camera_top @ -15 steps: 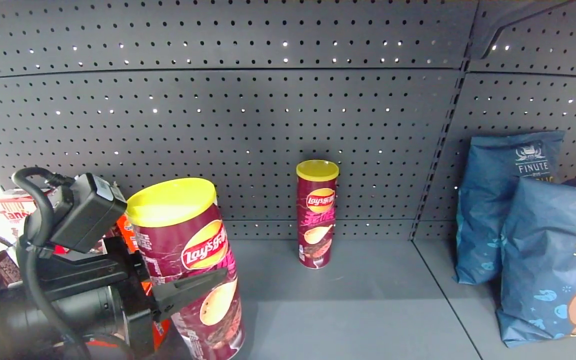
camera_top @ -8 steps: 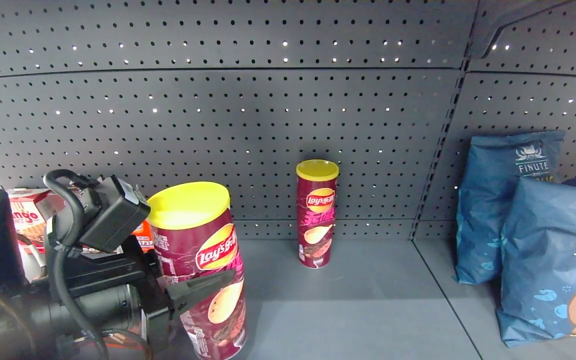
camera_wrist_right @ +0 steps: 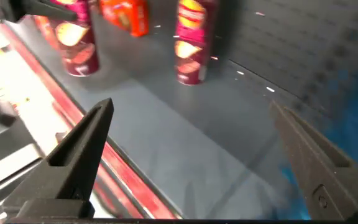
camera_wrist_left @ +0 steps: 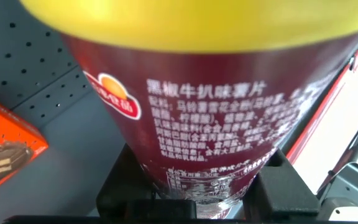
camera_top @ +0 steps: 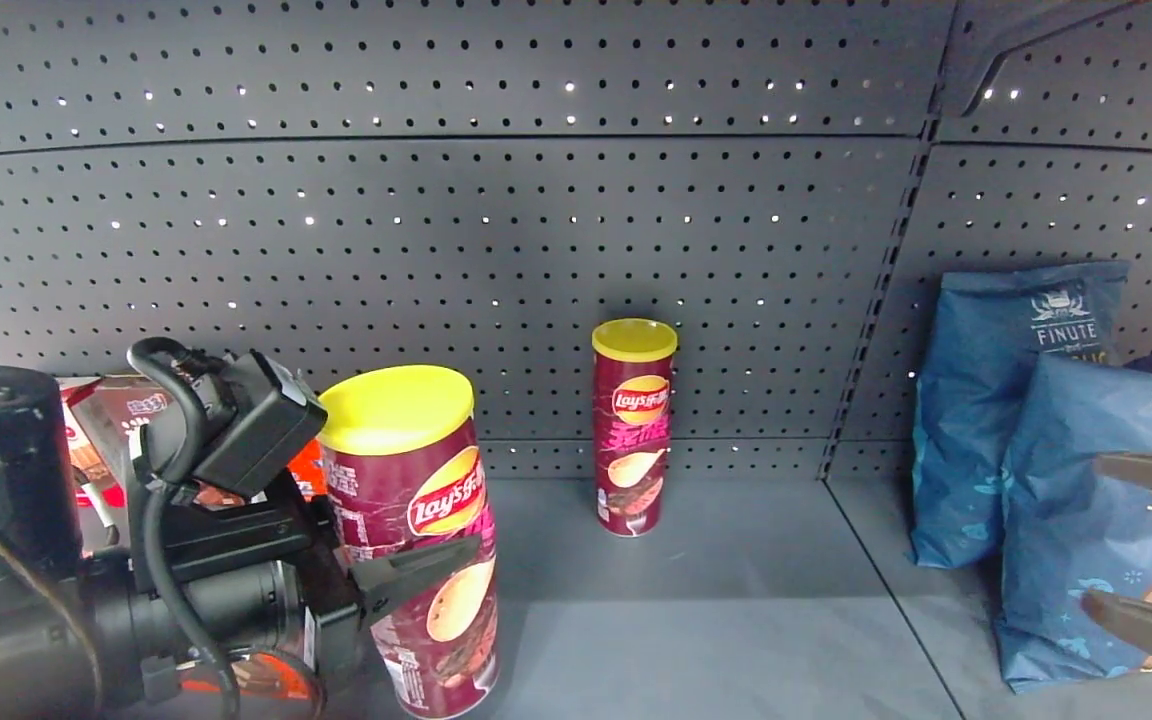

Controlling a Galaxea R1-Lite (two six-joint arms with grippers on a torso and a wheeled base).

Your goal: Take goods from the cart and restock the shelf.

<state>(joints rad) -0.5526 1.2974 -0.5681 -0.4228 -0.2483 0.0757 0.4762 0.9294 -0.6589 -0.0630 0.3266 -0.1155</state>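
Maroon yellow-lidded chip can (camera_top: 441, 500) shifted right, clenched in left gripper (camera_top: 412, 572), right gripper (camera_top: 1094, 532) spread

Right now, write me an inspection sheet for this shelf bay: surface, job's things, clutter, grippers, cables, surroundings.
Surface: grey shelf board, bare in the middle.
Job's things: held chip can upright at front left, contact with the shelf unclear; second chip can upright by the back wall.
Clutter: nothing seen.
Grippers: left gripper shut on the held chip can; right gripper open, empty, in front of the blue snack bags.
Cables: black cable looped at the left wrist.
Surroundings: pegboard wall; snack boxes at far left.
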